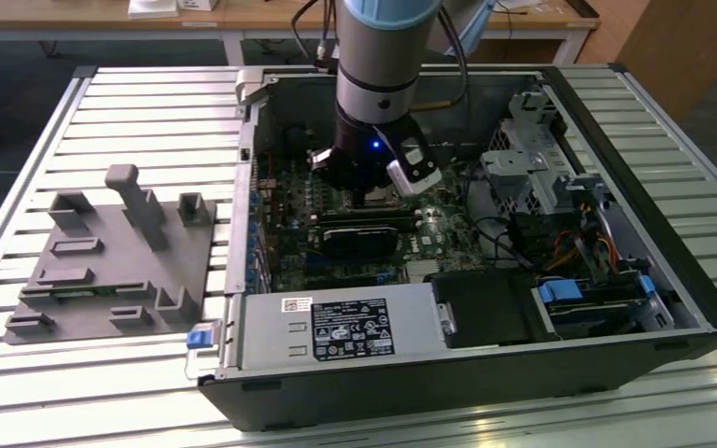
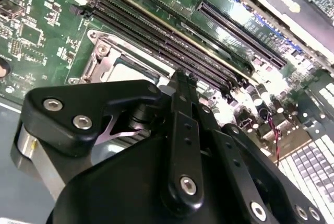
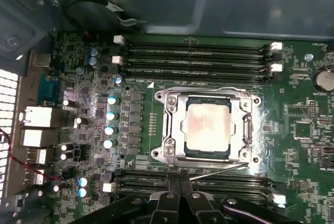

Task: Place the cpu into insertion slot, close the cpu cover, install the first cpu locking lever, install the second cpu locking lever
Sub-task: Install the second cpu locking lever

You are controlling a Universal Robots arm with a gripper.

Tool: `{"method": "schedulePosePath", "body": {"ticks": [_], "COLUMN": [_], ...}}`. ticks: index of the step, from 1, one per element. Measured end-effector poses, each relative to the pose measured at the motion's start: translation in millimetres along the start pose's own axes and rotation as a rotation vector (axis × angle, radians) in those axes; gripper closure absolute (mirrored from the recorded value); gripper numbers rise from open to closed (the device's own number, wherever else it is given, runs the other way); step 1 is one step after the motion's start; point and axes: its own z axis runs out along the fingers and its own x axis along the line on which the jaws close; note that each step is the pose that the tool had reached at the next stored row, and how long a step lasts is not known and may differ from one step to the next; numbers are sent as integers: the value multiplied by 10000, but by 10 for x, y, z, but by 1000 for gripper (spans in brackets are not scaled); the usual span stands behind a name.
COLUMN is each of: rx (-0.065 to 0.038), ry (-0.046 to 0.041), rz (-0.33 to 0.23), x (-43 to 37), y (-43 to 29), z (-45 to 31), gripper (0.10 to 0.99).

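Observation:
In the first wrist view the cpu (image 3: 207, 128) lies flat in the insertion slot (image 3: 183, 110), pale silver face up, with only the slot's black edge showing around it. The cpu cover (image 3: 171, 130), a silvery frame, lies down over the chip's edges. One thin locking lever (image 3: 209, 89) runs along the cover's side nearest the memory slots. The other locking lever (image 3: 222, 169) lies slanted along the opposite side, its end right by my fingertips. My gripper (image 3: 180, 186) is shut, fingers pressed together with nothing seen between them. It hangs low over the motherboard (image 1: 372, 191), beside the cover (image 2: 96, 63).
Rows of black memory slots (image 3: 198, 59) flank the socket on both sides. The open computer case (image 1: 657, 280) holds drive bays, cables and a power supply (image 1: 340, 327). A grey fixture (image 1: 109, 261) stands on the slatted table at the exterior view's left.

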Motion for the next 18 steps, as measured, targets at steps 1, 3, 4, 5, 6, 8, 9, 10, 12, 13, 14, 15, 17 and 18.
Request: {"method": "schedulePosePath", "body": {"ticks": [1, 3, 4, 5, 6, 8, 9, 10, 12, 13, 14, 15, 17, 18], "rx": [-1, 1, 0, -7, -21, -52, -70, -111, -239, -251, -265, -283, -325, -357], "ry": [0, 2, 2, 2, 2, 0, 0, 0, -5, -6, -6, -6, -7, -9], "rz": [0, 0, 0, 0, 0, -1, -2, -4, -7, -7, -8, -8, -9, -9], "x": [0, -1, -2, -2, -2, -3, -3, -2, 3, 4, 4, 6, 13, 22], "y": [-2, -7, -10, -12, -14, -18, -21, -26, -47, -55, -64, -77, -100, -112], "z": [18, 53, 71, 89, 104, 133, 139, 141, 141, 139, 138, 137, 134, 132], "gripper": [980, 980, 980, 980, 980, 980, 980, 980, 980, 980, 980, 980, 980, 980]}}
